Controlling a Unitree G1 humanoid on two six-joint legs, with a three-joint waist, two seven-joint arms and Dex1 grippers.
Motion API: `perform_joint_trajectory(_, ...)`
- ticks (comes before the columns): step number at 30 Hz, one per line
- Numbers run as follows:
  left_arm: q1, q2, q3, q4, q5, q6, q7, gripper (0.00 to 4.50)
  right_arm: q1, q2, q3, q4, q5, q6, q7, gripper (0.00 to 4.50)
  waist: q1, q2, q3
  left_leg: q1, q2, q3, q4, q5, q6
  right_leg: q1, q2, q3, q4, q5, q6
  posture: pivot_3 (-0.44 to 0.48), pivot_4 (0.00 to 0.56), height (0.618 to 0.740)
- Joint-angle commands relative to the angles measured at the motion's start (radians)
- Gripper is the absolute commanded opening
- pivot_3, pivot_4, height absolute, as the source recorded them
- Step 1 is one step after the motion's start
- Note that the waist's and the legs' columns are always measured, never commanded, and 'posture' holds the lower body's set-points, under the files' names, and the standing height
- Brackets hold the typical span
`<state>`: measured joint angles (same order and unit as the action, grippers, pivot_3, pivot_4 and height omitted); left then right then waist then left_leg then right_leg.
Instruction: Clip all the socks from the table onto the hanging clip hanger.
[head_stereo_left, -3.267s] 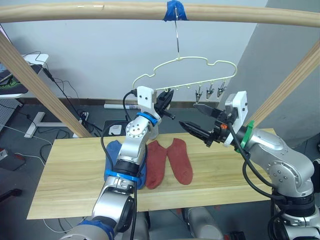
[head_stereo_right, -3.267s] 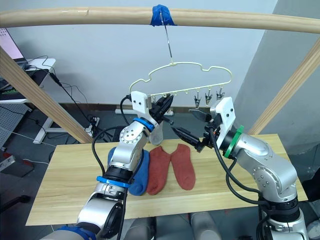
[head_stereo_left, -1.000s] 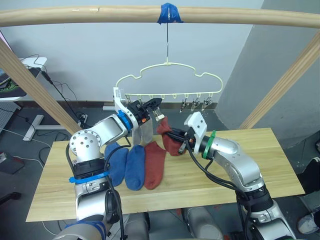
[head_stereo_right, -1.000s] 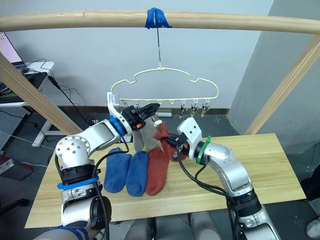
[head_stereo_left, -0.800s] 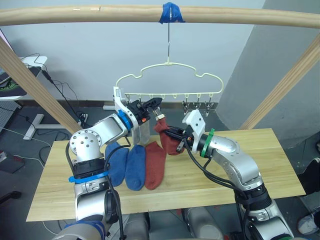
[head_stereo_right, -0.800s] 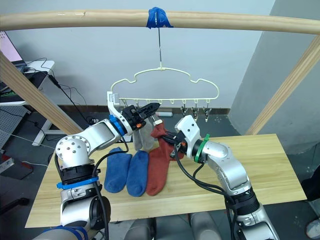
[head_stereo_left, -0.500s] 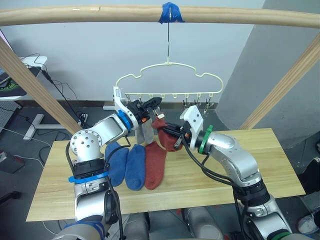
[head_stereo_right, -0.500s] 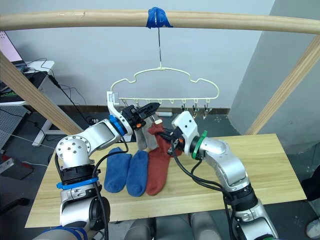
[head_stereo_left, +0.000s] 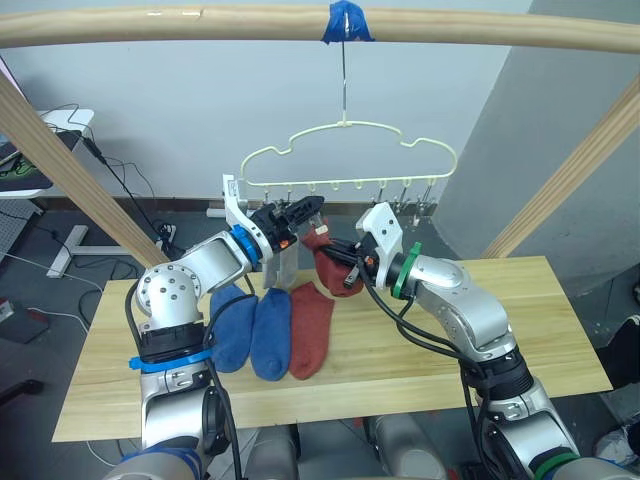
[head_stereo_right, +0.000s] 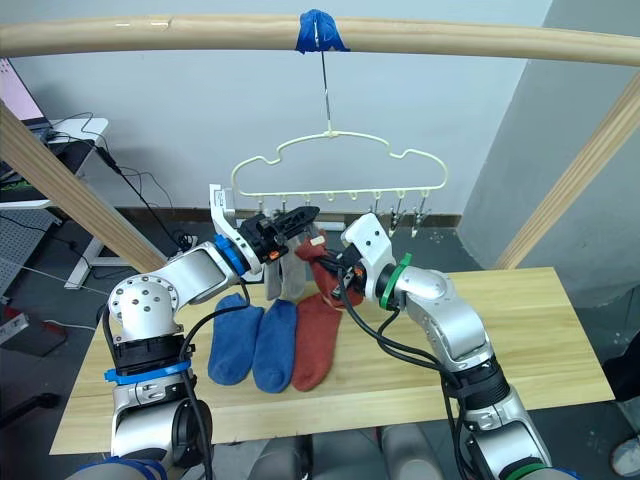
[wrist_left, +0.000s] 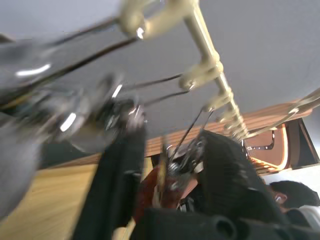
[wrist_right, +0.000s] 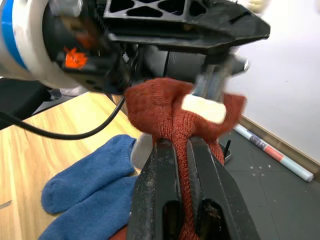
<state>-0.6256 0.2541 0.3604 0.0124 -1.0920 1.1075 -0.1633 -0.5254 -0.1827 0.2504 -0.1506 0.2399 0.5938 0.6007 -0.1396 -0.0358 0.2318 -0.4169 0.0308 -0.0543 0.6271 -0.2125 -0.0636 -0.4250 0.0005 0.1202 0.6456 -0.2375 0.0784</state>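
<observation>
The cream clip hanger (head_stereo_left: 350, 158) hangs by its hook from the taped pole. My left gripper (head_stereo_left: 303, 210) is up at its row of clips, jaws apart around one metal clip (wrist_left: 172, 162). My right gripper (wrist_right: 177, 145) is shut on a rust red sock (head_stereo_left: 328, 262) and holds its top edge up at that clip, whose cream pad (wrist_right: 210, 109) sits on the sock. Light grey socks (head_stereo_right: 283, 280) hang just left of it. Two blue socks (head_stereo_left: 250, 332) and a second rust red sock (head_stereo_left: 311, 328) lie on the table (head_stereo_left: 520, 330).
A round wooden pole (head_stereo_left: 200, 22) with blue tape (head_stereo_left: 346, 20) crosses overhead. Slanted poles stand at the left (head_stereo_left: 75, 165) and right (head_stereo_left: 570, 170). Several unused clips (head_stereo_left: 415, 205) hang at the hanger's right end. Cables and a desk lie beyond the table on the left.
My right gripper has lifted the red sock up to the clip at my left gripper. The left jaws have spread apart. The hanger has swung slightly to the right.
</observation>
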Motion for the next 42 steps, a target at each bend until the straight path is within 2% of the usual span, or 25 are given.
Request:
perform_joint_trajectory(1,-0.008,0.047,0.014,-0.066,-0.032,0.015,-0.016,3.26,-0.016,0.006,-0.013,0.0,0.003,-0.028,-0.004,0.0,0.001,0.0,0.0,0.0,0.0,0.0,0.0,0.0,0.0,0.0,0.0,0.0,0.0,0.0,0.0,-0.079,0.228,0.74)
perform_joint_trajectory(5,0.037,0.114,0.017,-0.172,-0.082,0.063,-0.036,4.5,-0.011,0.005,-0.024,0.041,0.009,-0.038,0.006,1.18,0.003,0.0,0.001,-0.001,0.0,0.0,-0.001,0.0,0.0,-0.001,-0.001,0.0,0.0,0.0,0.0,-0.07,0.226,0.74)
perform_joint_trajectory(11,0.123,0.197,0.042,-0.271,-0.165,0.1,-0.042,4.5,0.003,-0.021,-0.036,0.078,0.004,-0.066,0.026,3.34,0.007,0.0,0.002,-0.001,0.0,0.0,-0.001,0.0,0.0,-0.001,-0.002,-0.001,0.0,0.0,0.0,-0.047,0.222,0.74)
perform_joint_trajectory(14,0.235,0.283,0.055,-0.354,-0.204,0.117,-0.092,4.5,0.047,-0.079,-0.062,0.055,0.016,-0.061,0.047,4.39,0.009,0.0,0.002,-0.001,0.0,0.0,-0.001,0.0,0.0,-0.001,-0.001,-0.001,0.0,0.0,0.0,-0.037,0.22,0.74)
perform_joint_trajectory(16,0.307,0.33,0.051,-0.41,-0.19,0.095,-0.139,4.5,0.09,-0.128,-0.088,0.018,0.026,-0.049,0.058,4.45,0.017,0.0,0.002,-0.001,0.0,0.0,-0.002,0.0,0.0,-0.001,-0.002,-0.001,0.0,0.0,0.0,-0.028,0.218,0.74)
perform_joint_trajectory(18,0.349,0.316,0.063,-0.441,-0.162,0.028,-0.116,4.5,0.13,-0.157,-0.126,-0.03,0.052,-0.028,0.051,4.45,0.03,0.001,0.003,-0.001,0.0,0.0,-0.002,0.0,-0.001,-0.001,-0.002,-0.001,-0.001,-0.001,-0.002,-0.02,0.215,0.74)
perform_joint_trajectory(20,0.407,0.355,0.015,-0.501,-0.025,-0.036,-0.1,4.5,0.163,-0.169,-0.172,-0.097,0.084,0.002,0.031,4.45,0.04,0.0,0.003,-0.001,0.0,0.0,-0.001,0.0,-0.001,-0.001,-0.002,-0.001,0.0,-0.002,-0.003,-0.019,0.215,0.74)
perform_joint_trajectory(22,0.469,0.341,0.01,-0.556,0.056,-0.101,-0.07,4.5,0.191,-0.177,-0.207,-0.166,0.102,0.032,0.005,4.45,0.044,0.001,0.003,0.0,0.0,0.0,-0.001,0.0,-0.001,-0.001,-0.002,-0.001,0.0,-0.002,-0.003,-0.017,0.211,0.74)
perform_joint_trajectory(24,0.548,0.306,-0.004,-0.632,0.213,-0.27,-0.063,4.5,0.212,-0.181,-0.223,-0.223,0.061,0.031,-0.059,4.45,0.047,0.001,0.003,0.0,0.0,0.001,-0.001,0.0,-0.001,-0.001,-0.002,0.0,0.0,-0.004,-0.006,-0.017,0.211,0.74)
perform_joint_trajectory(26,0.599,0.313,-0.036,-0.668,0.297,-0.351,-0.105,4.5,0.227,-0.172,-0.236,-0.254,0.041,0.015,-0.105,4.45,0.055,0.0,0.003,0.0,0.0,0.002,-0.001,0.0,-0.001,-0.001,-0.002,0.001,-0.001,-0.005,-0.008,-0.014,0.21,0.74)
perform_joint_trajectory(29,0.663,0.343,-0.07,-0.665,0.331,-0.43,-0.245,4.5,0.232,-0.157,-0.29,-0.313,0.139,0.098,-0.113,4.45,0.058,0.0,0.003,0.0,0.0,0.002,-0.001,0.0,-0.001,-0.001,-0.002,0.0,-0.001,-0.005,-0.009,-0.008,0.212,0.74)
perform_joint_trajectory(30,0.702,0.378,-0.084,-0.655,0.353,-0.486,-0.35,4.5,0.237,-0.163,-0.286,-0.331,0.124,0.065,-0.114,4.45,0.058,0.0,0.003,0.0,0.0,0.002,-0.001,0.0,-0.001,-0.001,-0.002,0.001,-0.001,-0.006,-0.009,-0.012,0.211,0.74)
perform_joint_trajectory(31,0.74,0.398,-0.078,-0.646,0.32,-0.517,-0.477,4.5,0.236,-0.14,-0.289,-0.338,0.108,0.041,-0.151,4.45,0.058,0.0,0.003,0.0,0.0,0.003,-0.001,0.0,-0.001,-0.001,-0.002,0.001,-0.001,-0.006,-0.009,-0.012,0.211,0.74)
perform_joint_trajectory(33,0.792,0.411,-0.082,-0.624,0.346,-0.619,-0.603,4.5,0.214,-0.076,-0.29,-0.315,0.068,0.007,-0.245,4.45,0.055,0.0,0.003,0.0,0.0,0.003,-0.001,-0.001,-0.001,-0.001,-0.003,0.001,-0.002,-0.006,-0.01,-0.009,0.213,0.74)
perform_joint_trajectory(37,0.784,0.385,-0.088,-0.582,0.399,-0.732,-0.649,4.5,0.17,-0.031,-0.249,-0.27,0.034,-0.029,-0.279,4.45,0.056,0.001,0.003,-0.001,0.001,0.004,-0.002,-0.001,-0.001,-0.004,-0.003,0.001,-0.001,-0.006,-0.01,-0.01,0.213,0.74)
perform_joint_trajectory(42,0.746,0.366,-0.103,-0.593,0.405,-0.757,-0.642,4.5,0.135,0.014,-0.209,-0.211,0.005,-0.072,-0.307,4.45,0.056,0.001,0.003,-0.001,0.001,0.004,-0.002,-0.001,-0.001,-0.004,-0.003,0.001,-0.001,-0.006,-0.01,-0.004,0.216,0.74)
